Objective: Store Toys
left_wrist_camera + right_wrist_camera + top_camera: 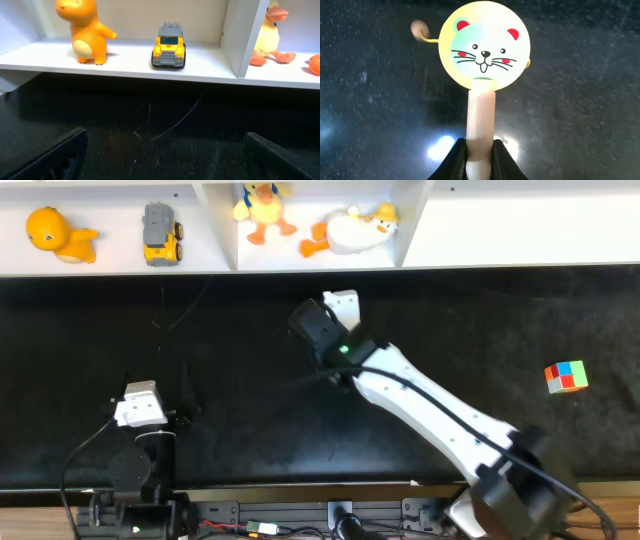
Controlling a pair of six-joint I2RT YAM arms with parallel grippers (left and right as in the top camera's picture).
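Rattle drum (pixel 485 50), cat-faced.
Top view: right arm (pixel 420 395) over mid counter (pixel 250 300), short of shelf (pixel 500 250).
Left wrist view: left gripper (pixel 165 162) fingers wide apart, empty.
Right wrist view: right gripper (pixel 480 162) clamped on drum handle, drum above counter.

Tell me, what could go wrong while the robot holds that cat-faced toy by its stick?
The right pincer grips only the end of the stick, so the cat-faced toy might tilt or slip out. Its bead on a string could snag on the shelf. The compartment nearest already holds a yellow duck and a white duck, which it may bump.
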